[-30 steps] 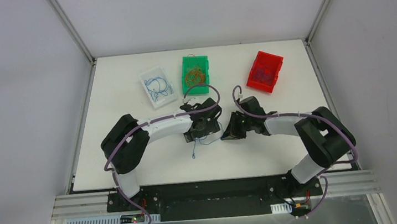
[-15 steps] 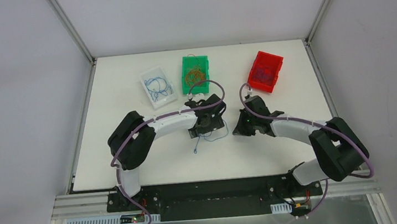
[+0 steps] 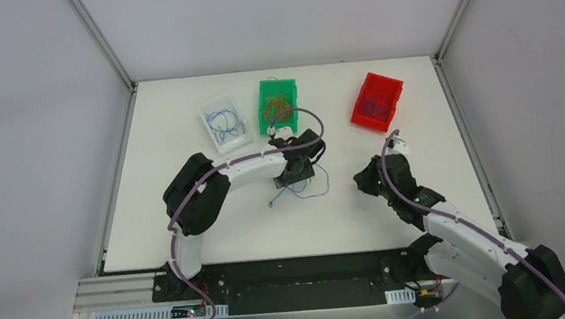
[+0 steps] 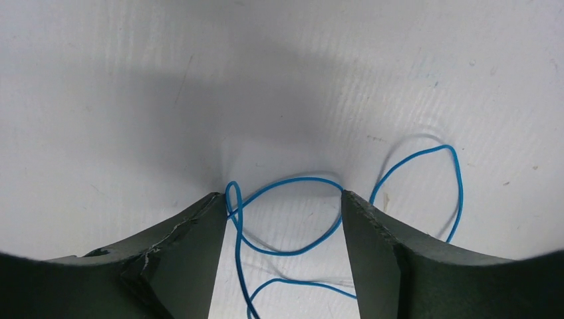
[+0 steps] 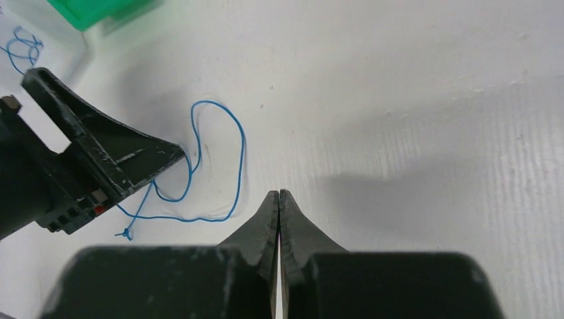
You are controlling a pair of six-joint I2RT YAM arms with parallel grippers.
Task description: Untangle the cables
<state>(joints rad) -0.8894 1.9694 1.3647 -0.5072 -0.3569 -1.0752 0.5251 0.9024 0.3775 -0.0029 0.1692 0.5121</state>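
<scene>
A single loose blue cable (image 3: 304,190) lies in loops on the white table. My left gripper (image 3: 297,175) is open and low over it. In the left wrist view the cable (image 4: 287,252) loops between the two spread fingers of the left gripper (image 4: 282,196) and touches the left finger, with another loop lying outside the right finger. My right gripper (image 3: 362,179) is shut and empty, to the right of the cable and apart from it. In the right wrist view the shut right gripper (image 5: 279,193) points at bare table, with the cable (image 5: 241,153) and the left gripper (image 5: 113,156) to its left.
Three bins stand at the back. A white bin (image 3: 225,121) holds blue wires, a green bin (image 3: 278,104) holds orange wires, and a red bin (image 3: 377,101) holds dark wires. The green bin's corner (image 5: 100,10) shows in the right wrist view.
The right arm has swung away to the right, off the cable. The left gripper has moved slightly farther back, and the blue cable has shifted with it and now lies spread out.
</scene>
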